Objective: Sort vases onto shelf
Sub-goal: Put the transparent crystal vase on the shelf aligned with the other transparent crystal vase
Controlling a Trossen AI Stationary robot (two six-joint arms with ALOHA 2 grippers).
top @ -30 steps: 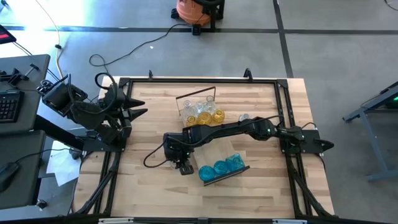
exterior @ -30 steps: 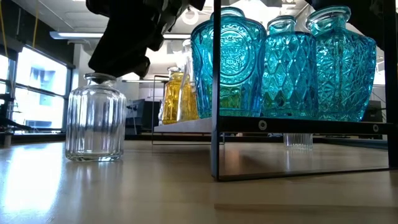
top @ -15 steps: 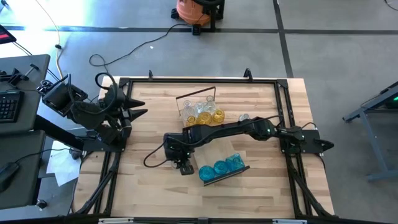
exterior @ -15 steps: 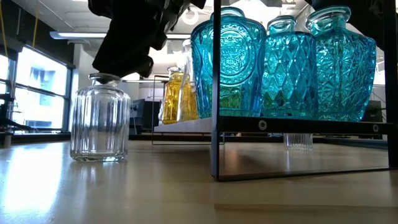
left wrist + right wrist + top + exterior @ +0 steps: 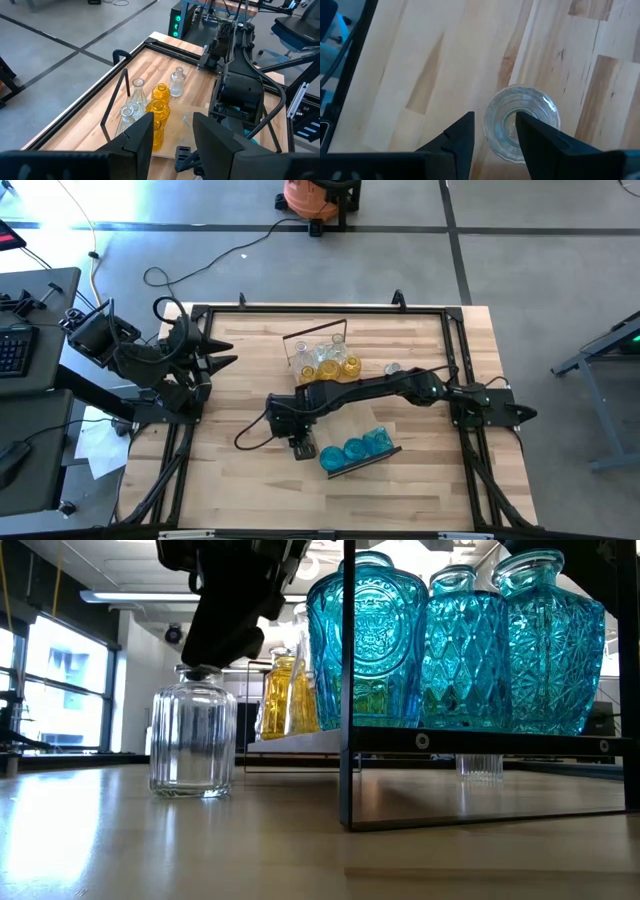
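Three blue vases (image 5: pixel 455 645) already stand in a row on the near shelf (image 5: pixel 362 463), so that colour looks sorted. The right gripper (image 5: pixel 299 446) hangs over the middle of the worktop (image 5: pixel 250 490), just left of that shelf, its fingers still part open at the top of a clear ribbed vase (image 5: pixel 192 730) whose base rests on the wood. This vase is not yet on a shelf. Farther back, amber vases (image 5: pixel 158 109) and other clear vases (image 5: pixel 134 100) are grouped at a second shelf (image 5: pixel 320 358), with one clear vase (image 5: pixel 392 368) standing alone to the right. The left gripper (image 5: pixel 172 136) waits at the worktop's far left edge, fingers apart and empty.
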